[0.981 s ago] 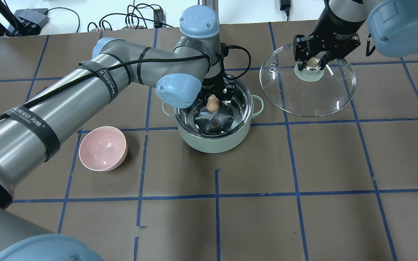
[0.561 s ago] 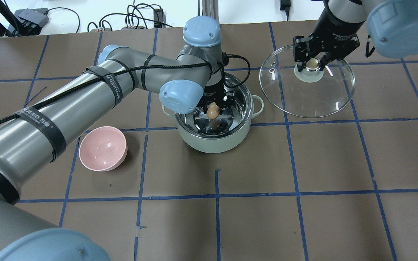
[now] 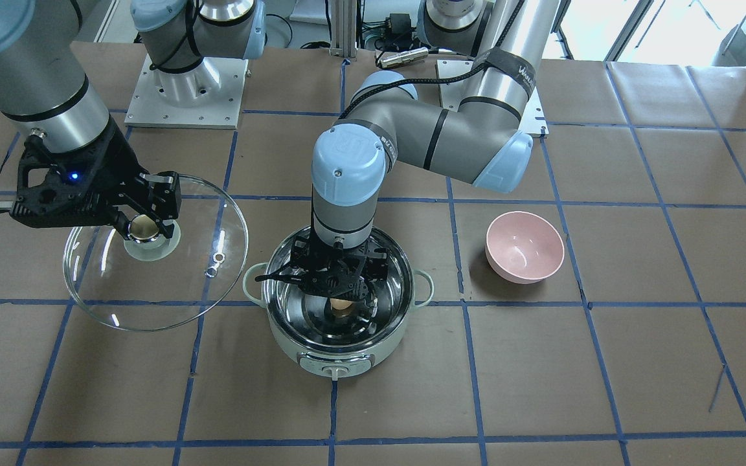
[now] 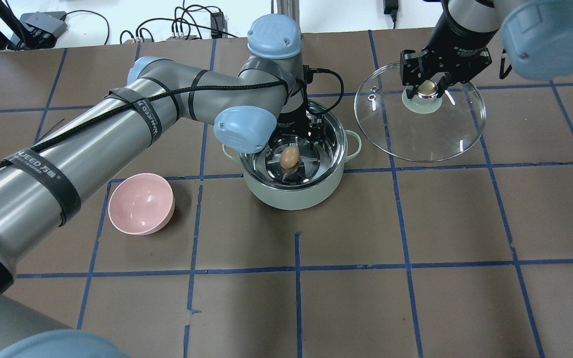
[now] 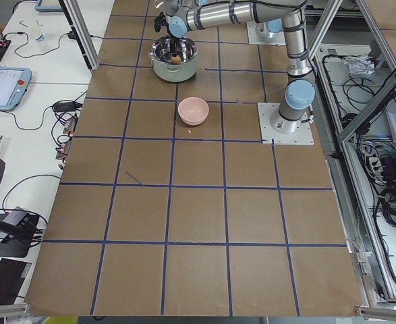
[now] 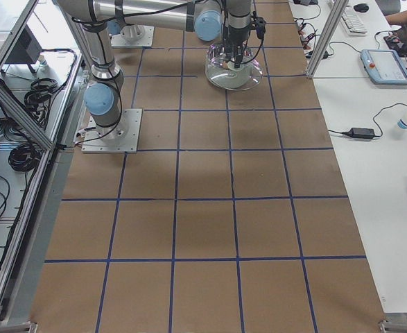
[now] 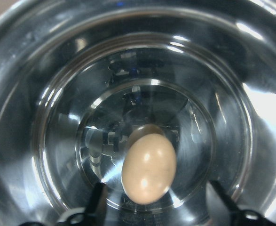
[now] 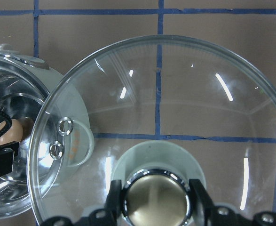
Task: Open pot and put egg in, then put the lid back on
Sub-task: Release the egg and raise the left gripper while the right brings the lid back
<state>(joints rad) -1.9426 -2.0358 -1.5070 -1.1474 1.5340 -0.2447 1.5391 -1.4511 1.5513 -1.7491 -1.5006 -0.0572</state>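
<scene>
1. The left gripper [image 7: 158, 203] hangs inside the pot [image 4: 291, 196] with its jaws spread. In the left wrist view its fingers [image 7: 99, 200] sit at about 7 and 5 o'clock of the egg [image 7: 149, 168], and neither touches it.
2. The egg lies on the shiny steel floor near the middle. Its long axis runs roughly from 1 to 7 o'clock in that view.
3. The left arm comes in from 9 o'clock in the overhead view and turns straight down into the pot's mouth.
4. The right gripper [image 8: 155, 193] is clamped on the knob [image 8: 154, 205] of the lid [image 4: 426, 134], with one finger [image 8: 114, 200] on each side.
5. In the overhead view the lid is at 2 o'clock of the pot, close beside its handle [image 4: 353, 140]. The vent hole lies at 9 o'clock of the knob. The glass rim does not touch the table [image 4: 416, 223].
6. The pot stands uncovered, its dial [image 3: 334, 371] at 6 o'clock in the front-facing view.
7. A pink bowl [image 4: 141, 203] sits at 8 o'clock of the pot in the overhead view, well apart from it.
</scene>
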